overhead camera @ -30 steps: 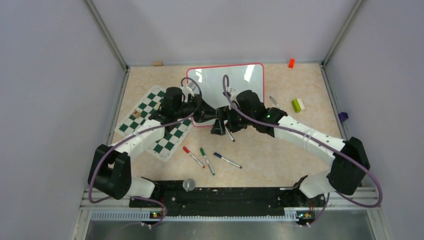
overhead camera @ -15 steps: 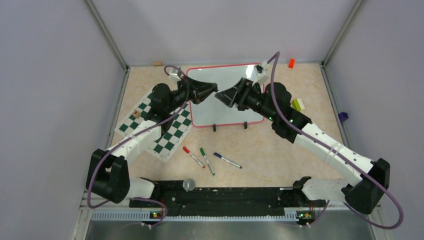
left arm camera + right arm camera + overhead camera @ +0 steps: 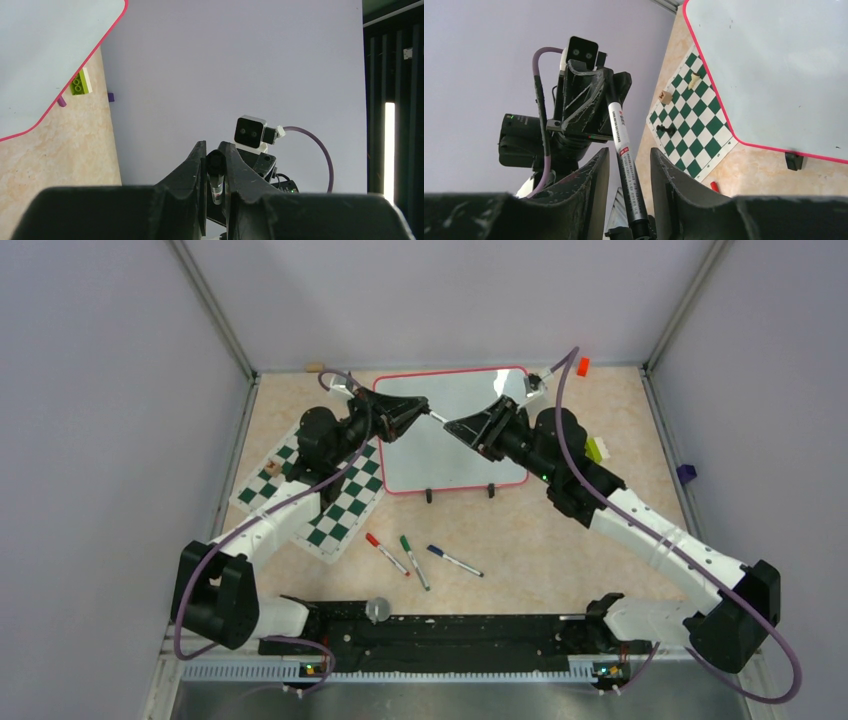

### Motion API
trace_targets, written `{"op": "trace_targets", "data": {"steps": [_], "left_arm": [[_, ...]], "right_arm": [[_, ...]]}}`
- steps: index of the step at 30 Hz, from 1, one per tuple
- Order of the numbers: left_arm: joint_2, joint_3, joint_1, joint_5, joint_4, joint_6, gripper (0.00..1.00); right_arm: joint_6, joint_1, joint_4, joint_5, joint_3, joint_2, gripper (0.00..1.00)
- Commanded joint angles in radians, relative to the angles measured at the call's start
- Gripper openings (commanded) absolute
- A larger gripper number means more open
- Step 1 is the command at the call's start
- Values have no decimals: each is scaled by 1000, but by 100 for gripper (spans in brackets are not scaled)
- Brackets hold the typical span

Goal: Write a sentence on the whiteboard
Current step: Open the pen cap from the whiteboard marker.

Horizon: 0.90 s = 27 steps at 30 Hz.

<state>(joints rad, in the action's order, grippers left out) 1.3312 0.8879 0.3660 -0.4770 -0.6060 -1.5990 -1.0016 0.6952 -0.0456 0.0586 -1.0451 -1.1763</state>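
Setting: beige speckled tabletop (image 3: 520, 530) enclosed by pale grey walls.
Left fingers: the left gripper (image 3: 212, 154) is pinched narrow on the black end of a marker (image 3: 616, 125), both fingers pressed against it.
Right fingers: the right gripper (image 3: 629, 152) is still closing around the other end of the same marker, whose white labelled barrel runs out between its tips.
Between the arms: the marker bridges the two grippers, which face each other tip to tip, raised off the surface.
Task thing: the whiteboard (image 3: 440, 458) lies flat at the far middle of the tabletop, beneath both grippers; its face shows white with pale reflections, its red frame is in view, and two black feet (image 3: 429, 496) sit at its near edge.
Left of the board: a green-and-white checkered mat (image 3: 330, 502) meets the board's left edge and carries small chess pieces (image 3: 668, 129).
Near side: three loose pens (image 3: 414, 561), capped red, green and blue, lie close together in front of the board.
Right of the board: a green-and-white brick (image 3: 596, 449) sits near; an orange block (image 3: 582, 366) is at the far edge.
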Motion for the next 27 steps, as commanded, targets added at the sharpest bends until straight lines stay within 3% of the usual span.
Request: {"op": "trace_targets", "data": {"steps": [1, 7, 13, 17, 21, 27], "left_arm": [[-27, 7, -6, 5, -63, -4, 0], [-28, 6, -7, -1, -47, 0, 0], [-31, 8, -10, -4, -35, 9, 0], [-41, -10, -58, -6, -30, -11, 0], [-69, -104, -190, 1, -151, -99, 0], [-110, -75, -332, -63, -11, 8, 0]], "right_arm": [[-26, -8, -64, 18, -4, 28, 36], [-22, -8, -72, 26, -9, 18, 33], [-20, -8, -63, 41, -21, 9, 1], [0, -10, -32, 37, -19, 22, 0], [11, -21, 3, 48, 19, 61, 0], [23, -35, 43, 57, 81, 142, 0]]}}
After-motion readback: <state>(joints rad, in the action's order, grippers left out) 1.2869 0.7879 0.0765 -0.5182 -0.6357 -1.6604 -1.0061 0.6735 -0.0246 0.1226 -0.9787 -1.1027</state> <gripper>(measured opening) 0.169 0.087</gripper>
